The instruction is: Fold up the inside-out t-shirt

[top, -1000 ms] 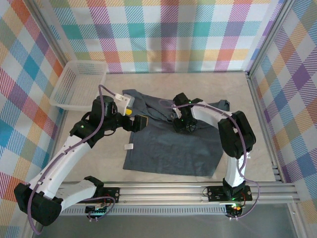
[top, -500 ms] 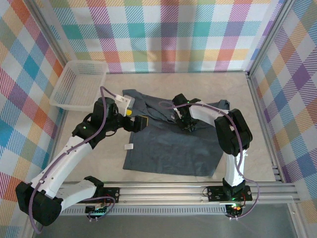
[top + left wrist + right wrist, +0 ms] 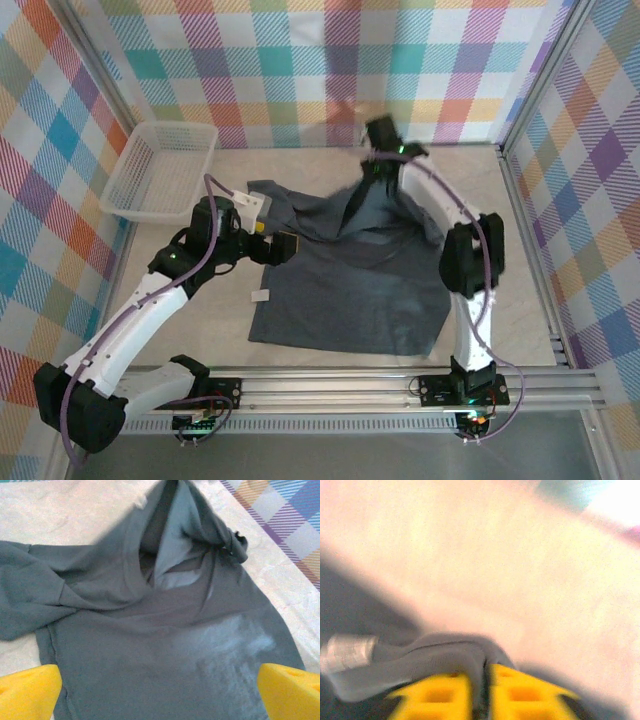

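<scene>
The inside-out t-shirt (image 3: 340, 295), slate blue-grey and wrinkled, lies across the middle of the table. Its upper part is pulled up into a peak toward the back wall. My right gripper (image 3: 372, 158) hangs high at the back, shut on that raised fabric. In the right wrist view the yellow fingers (image 3: 440, 697) pinch a grey fold (image 3: 445, 657) between them, with a pale label (image 3: 347, 652) at the left. My left gripper (image 3: 285, 246) hovers open over the shirt's left shoulder area. In the left wrist view its yellow fingertips (image 3: 27, 692) stand wide apart above the cloth (image 3: 150, 640).
A white lattice basket (image 3: 160, 170) stands at the back left. A small white tag (image 3: 261, 295) lies at the left edge of the shirt. Plaid walls close in three sides, and a metal rail (image 3: 400, 385) runs along the front edge.
My right gripper closed on the shirt near its collar, then rose and moved toward the back wall, drawing the fabric up. The left arm barely moved.
</scene>
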`<move>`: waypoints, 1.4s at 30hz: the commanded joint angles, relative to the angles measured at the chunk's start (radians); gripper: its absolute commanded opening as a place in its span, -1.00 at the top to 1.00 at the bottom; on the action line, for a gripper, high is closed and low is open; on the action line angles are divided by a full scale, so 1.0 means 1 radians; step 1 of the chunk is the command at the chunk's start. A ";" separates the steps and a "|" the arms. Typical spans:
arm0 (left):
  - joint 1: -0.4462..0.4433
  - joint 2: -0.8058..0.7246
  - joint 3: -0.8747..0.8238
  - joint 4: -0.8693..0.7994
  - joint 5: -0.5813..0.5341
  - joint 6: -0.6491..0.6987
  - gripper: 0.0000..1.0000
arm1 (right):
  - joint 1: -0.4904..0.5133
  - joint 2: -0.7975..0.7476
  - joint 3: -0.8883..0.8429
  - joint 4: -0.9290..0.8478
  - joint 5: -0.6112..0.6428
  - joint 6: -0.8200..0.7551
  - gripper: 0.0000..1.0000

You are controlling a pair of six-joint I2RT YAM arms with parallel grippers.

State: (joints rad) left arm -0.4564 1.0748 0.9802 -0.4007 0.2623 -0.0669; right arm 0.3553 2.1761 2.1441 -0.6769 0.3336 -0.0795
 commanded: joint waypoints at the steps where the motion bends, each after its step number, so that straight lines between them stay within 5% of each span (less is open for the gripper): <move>1: 0.002 0.030 0.019 0.031 -0.020 -0.040 -1.00 | -0.105 0.290 0.539 -0.318 -0.081 0.113 -0.26; 2: 0.001 0.037 0.016 0.030 0.000 -0.049 -1.00 | -0.125 0.332 0.648 -0.385 -0.115 0.160 -0.26; 5: -0.002 0.050 -0.020 0.061 0.076 -0.077 -1.00 | -0.164 0.194 0.482 -0.397 -0.231 0.243 -0.35; 11: -0.065 0.060 -0.076 0.152 0.165 -0.033 -1.00 | -0.164 -0.368 -0.364 -0.168 -0.339 0.260 -0.39; 16: -0.121 0.037 -0.102 0.175 0.208 0.084 -1.00 | -0.165 -0.896 -0.962 -0.068 -0.323 0.634 -0.34; 21: -0.187 -0.066 -0.218 0.320 0.166 0.183 -1.00 | -0.155 -1.241 -1.312 -0.240 -0.385 0.902 -0.26; 28: -0.197 -0.096 -0.266 0.351 0.156 0.225 -1.00 | 0.004 -1.271 -1.475 -0.535 -0.426 1.085 -0.30; 32: -0.199 -0.073 -0.269 0.359 0.160 0.224 -1.00 | 0.153 -1.278 -1.603 -0.423 -0.531 1.304 -0.37; 37: -0.200 -0.046 -0.263 0.373 0.157 0.204 -1.00 | 0.239 -1.259 -1.660 -0.294 -0.467 1.454 -0.33; 42: -0.200 -0.030 -0.264 0.384 0.174 0.207 -1.00 | 0.239 -1.194 -1.591 -0.293 -0.387 1.402 0.58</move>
State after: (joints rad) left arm -0.6411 1.0393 0.7204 -0.0536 0.4259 0.1280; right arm 0.5900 0.9661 0.4942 -0.9794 -0.1116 1.2934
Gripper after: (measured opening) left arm 0.998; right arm 0.288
